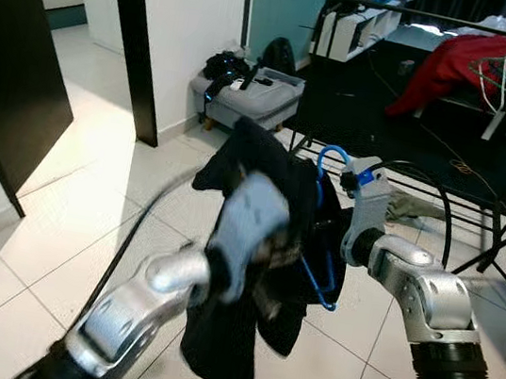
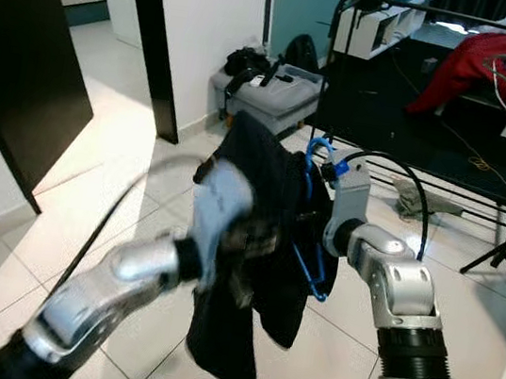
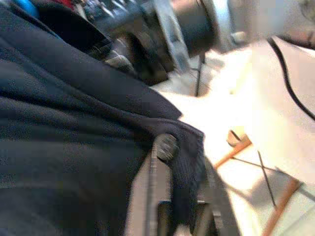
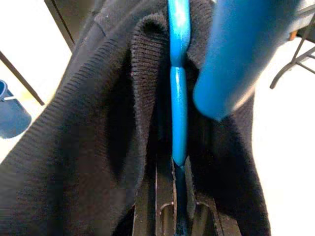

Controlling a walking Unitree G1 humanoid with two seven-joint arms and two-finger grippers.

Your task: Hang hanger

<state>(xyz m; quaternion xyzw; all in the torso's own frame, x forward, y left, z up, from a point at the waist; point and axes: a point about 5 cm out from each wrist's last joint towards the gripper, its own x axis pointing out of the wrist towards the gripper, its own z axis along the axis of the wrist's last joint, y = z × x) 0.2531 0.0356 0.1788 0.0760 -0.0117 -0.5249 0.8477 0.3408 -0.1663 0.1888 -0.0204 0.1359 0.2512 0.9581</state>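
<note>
A blue hanger [image 1: 334, 153] carries a black knit garment [image 1: 229, 338] in mid-air above the floor in front of me. My right gripper [image 4: 178, 196] is shut on the hanger's blue bar [image 4: 178, 113], with the knit folded around both fingers. From the eye views the right wrist [image 1: 366, 206] sits just right of the hook, and its fingers are hidden behind the cloth. The left gripper [image 3: 183, 206] is shut on a fold of the black garment [image 3: 74, 147]; its blurred hand [image 1: 248, 232] is pressed against the garment's front.
A black drying rack [image 1: 479, 206] stands at the back right, its top rail [image 1: 468, 26] holding hangers, with a red garment [image 1: 453, 62] lying behind it. A grey bench [image 1: 248, 94] with dark items sits by the white wall. A dark door [image 1: 9, 67] stands open at the left.
</note>
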